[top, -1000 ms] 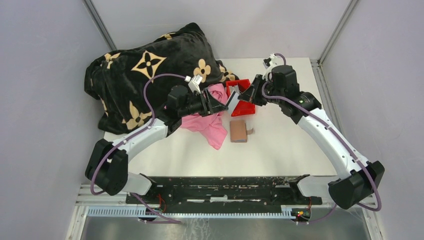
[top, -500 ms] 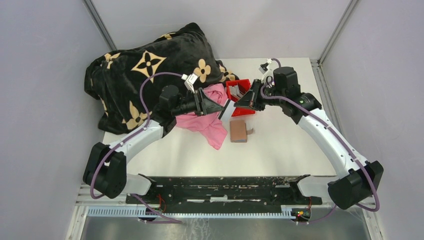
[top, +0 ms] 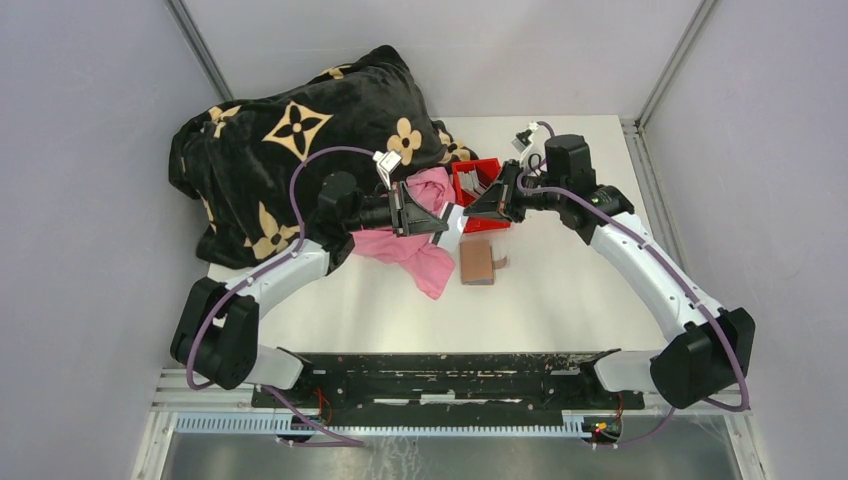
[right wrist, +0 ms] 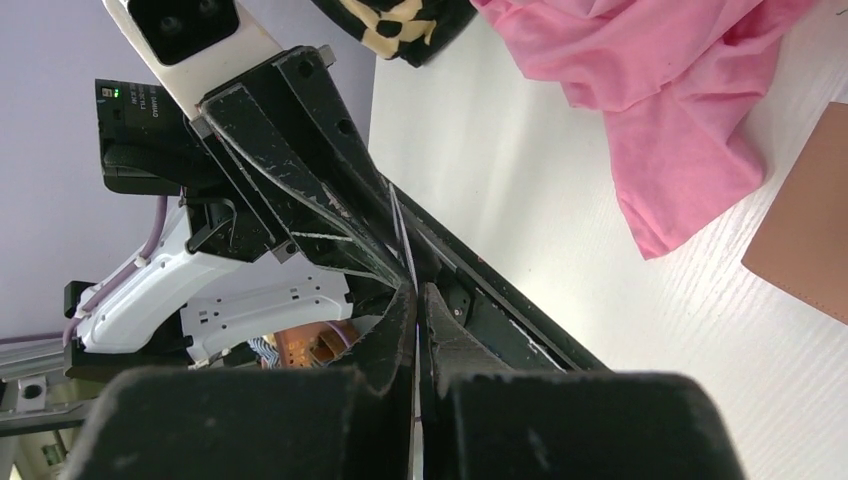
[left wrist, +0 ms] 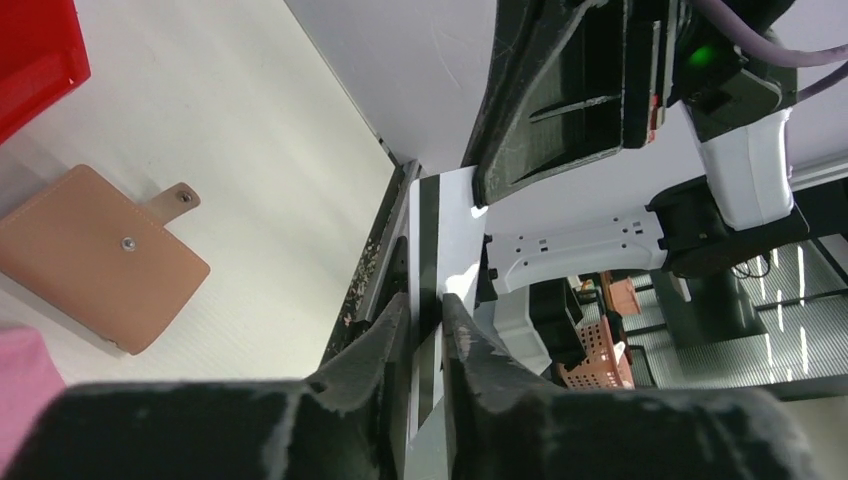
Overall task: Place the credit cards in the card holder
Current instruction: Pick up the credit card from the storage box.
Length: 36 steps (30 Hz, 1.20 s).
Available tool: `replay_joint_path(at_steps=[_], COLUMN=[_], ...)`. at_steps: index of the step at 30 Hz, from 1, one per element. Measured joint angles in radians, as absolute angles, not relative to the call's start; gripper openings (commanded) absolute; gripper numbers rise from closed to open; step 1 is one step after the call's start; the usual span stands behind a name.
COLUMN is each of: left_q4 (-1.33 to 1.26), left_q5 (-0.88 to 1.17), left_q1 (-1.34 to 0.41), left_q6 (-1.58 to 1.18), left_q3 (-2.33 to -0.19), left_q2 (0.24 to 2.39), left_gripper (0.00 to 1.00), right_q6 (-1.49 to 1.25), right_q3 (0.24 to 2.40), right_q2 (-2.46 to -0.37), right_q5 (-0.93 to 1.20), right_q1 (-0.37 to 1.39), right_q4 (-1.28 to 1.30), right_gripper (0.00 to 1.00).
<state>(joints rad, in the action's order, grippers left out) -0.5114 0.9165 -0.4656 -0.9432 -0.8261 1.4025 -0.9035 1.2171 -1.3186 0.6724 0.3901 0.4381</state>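
While they meet above the tabletop, L gripper and R gripper are each clamped on one end of the same white card. Holder lies shut on the tabletop, right beside the pink cloth. More cards sit in the red bin.

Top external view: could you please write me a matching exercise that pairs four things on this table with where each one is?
Things
1. card
2. card holder
3. red bin
4. pink cloth

Places
A. lying closed on the table
B. gripped off the table by the left gripper and right gripper
C. left of the card holder in this view, partly below the left gripper
D. on the far side of the card holder

Pairs: 1-B, 2-A, 3-D, 4-C
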Motion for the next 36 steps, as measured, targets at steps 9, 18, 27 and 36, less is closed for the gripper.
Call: replay_joint_path(at_steps=[9,18,27,36], left_q4=[-0.567,-0.611,-0.679,-0.704], left_q5=[0.947,0.849,0.726,0.683], left_q1=[-0.451,-0.451,-0.451,-0.463], left_q6=[-0.981,-1.058,-1.178,-1.234], left_q3=[-0.815,-0.782,-0.737,-0.735], left_q2=[1.406,1.409,1.430,1.465], left_gripper=[0.03,0.03,0.03,0.03], right_q6=[-0.915,-0.899,-0.957,-1.027], right_q3=[1.201,1.103,0.966,0.905], right_q2=[-1.346,-1.323,-1.317,-1.317], right_q5=[0.709,0.669,0.662,0.664], right_q1=[0.364,0.359,0.359,0.360], right_q4=[0.408,0.321,0.143,-0.030], right_gripper=[0.42,0.48,0.47,0.47])
